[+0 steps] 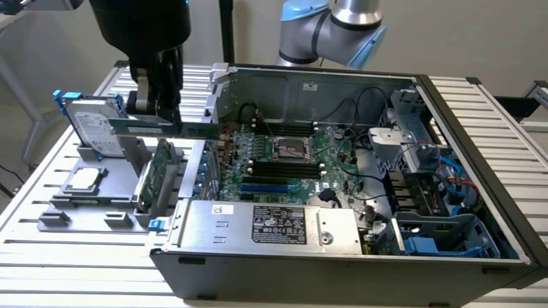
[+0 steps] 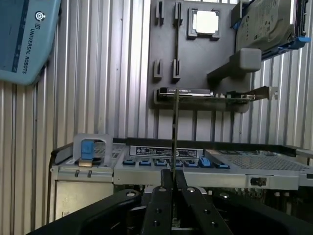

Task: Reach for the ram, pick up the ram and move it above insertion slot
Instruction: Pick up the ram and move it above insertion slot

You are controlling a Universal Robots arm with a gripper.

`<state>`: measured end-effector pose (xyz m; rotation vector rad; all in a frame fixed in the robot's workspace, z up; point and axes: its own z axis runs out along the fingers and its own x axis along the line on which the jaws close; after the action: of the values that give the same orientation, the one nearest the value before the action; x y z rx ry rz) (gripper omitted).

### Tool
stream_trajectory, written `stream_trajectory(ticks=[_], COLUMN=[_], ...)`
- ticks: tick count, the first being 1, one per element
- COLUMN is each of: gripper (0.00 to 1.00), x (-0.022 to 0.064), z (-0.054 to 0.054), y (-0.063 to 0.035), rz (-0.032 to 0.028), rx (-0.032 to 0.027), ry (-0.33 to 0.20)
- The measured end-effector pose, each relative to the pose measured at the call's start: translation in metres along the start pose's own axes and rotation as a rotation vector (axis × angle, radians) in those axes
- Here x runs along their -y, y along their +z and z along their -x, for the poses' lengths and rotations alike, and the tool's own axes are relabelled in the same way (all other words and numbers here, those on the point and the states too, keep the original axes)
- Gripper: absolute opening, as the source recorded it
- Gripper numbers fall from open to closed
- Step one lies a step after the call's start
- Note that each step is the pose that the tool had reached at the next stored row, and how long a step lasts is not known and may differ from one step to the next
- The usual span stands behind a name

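Ram [image 1: 163, 128] clamped in pincer [image 1: 158, 115], lifted

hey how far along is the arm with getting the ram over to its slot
Done: the gripper has closed on the ram and lifted it clear of the grey holder tray. In hand: the stick hangs beside the open computer case, near its wall. Left: it is not yet above the black memory slots.

Pale plain wall [image 1: 479, 38], slatted metal table [image 1: 77, 256], seemingly even indoor light
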<state>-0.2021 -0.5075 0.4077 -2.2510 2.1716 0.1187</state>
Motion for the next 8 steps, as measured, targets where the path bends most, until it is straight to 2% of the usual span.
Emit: stream_trajectory(ticks=[3, 8], gripper=[0.14, 0.14], x=[0.0135, 0.0364], z=[0.0, 0.0], y=[-0.0006, -0.0011], rz=[0.0, 0.0004], rx=[0.0027, 0.0035], ry=[0.0, 0.0])
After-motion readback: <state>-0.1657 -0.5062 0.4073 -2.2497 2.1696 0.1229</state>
